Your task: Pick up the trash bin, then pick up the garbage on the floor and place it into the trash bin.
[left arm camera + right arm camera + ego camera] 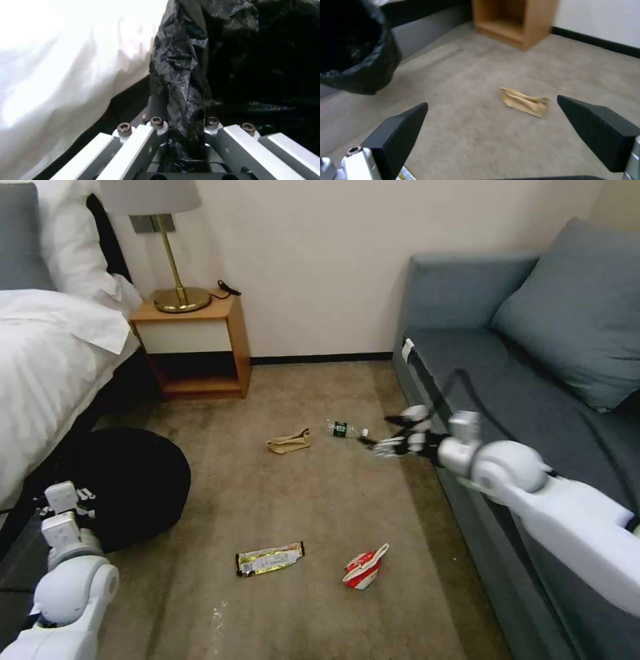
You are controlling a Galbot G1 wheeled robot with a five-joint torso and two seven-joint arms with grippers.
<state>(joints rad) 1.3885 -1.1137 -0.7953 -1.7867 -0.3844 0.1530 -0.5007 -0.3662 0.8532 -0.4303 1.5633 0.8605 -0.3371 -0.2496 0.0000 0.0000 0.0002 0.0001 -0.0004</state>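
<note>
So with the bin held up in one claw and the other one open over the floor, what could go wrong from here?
1. The left claw pinches the trash bin by its crinkly bag edge, so the plastic may slip or tear.
2. The open right claw is aimed near the tan paper, which lies flat on the carpet; its fingertips could scrape the pile instead of catching it.
3. The small bottle beside that claw could get knocked and roll.

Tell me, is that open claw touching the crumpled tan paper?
Apart. Right wrist view: bare carpet separates the open right gripper from the paper.
</note>
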